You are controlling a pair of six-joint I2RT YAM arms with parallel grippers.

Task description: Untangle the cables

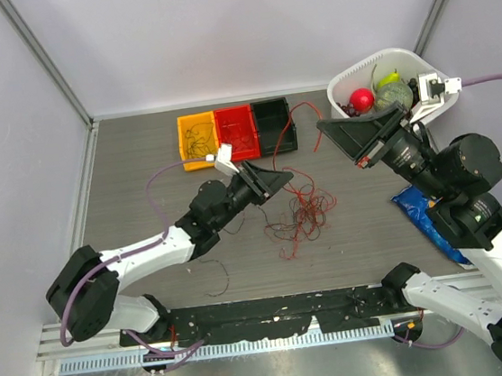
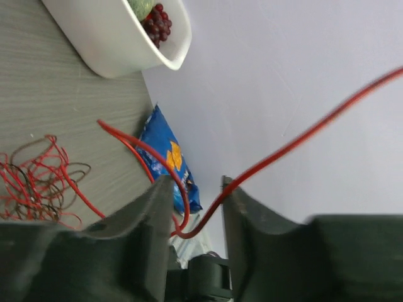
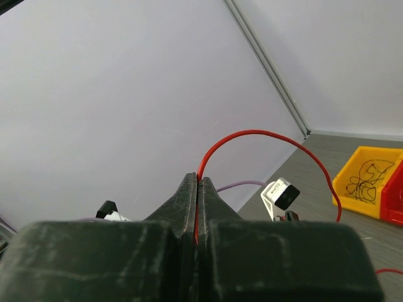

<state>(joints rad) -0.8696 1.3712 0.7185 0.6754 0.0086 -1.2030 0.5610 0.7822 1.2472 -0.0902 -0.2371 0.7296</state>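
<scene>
A tangle of thin red and dark cables (image 1: pixel 304 211) lies on the grey table, right of centre, and shows again in the left wrist view (image 2: pixel 38 182). My right gripper (image 1: pixel 323 126) (image 3: pixel 198 179) hangs above the table, shut on one red cable (image 3: pixel 264 132) that arches out of its tips. My left gripper (image 1: pixel 283 178) (image 2: pixel 195 185) hovers just left of the tangle. Its jaws stand apart, and a loop of the red cable (image 2: pixel 283 148) runs through the gap, resting against the right finger (image 2: pixel 252 214). I see no clamp on it.
Yellow (image 1: pixel 198 140), red (image 1: pixel 237 132) and black (image 1: pixel 273 124) bins stand in a row at the back; the yellow one holds dark wires. A white basket (image 1: pixel 345 82) with fruit sits at the back right. A blue snack bag (image 1: pixel 422 214) lies at the right.
</scene>
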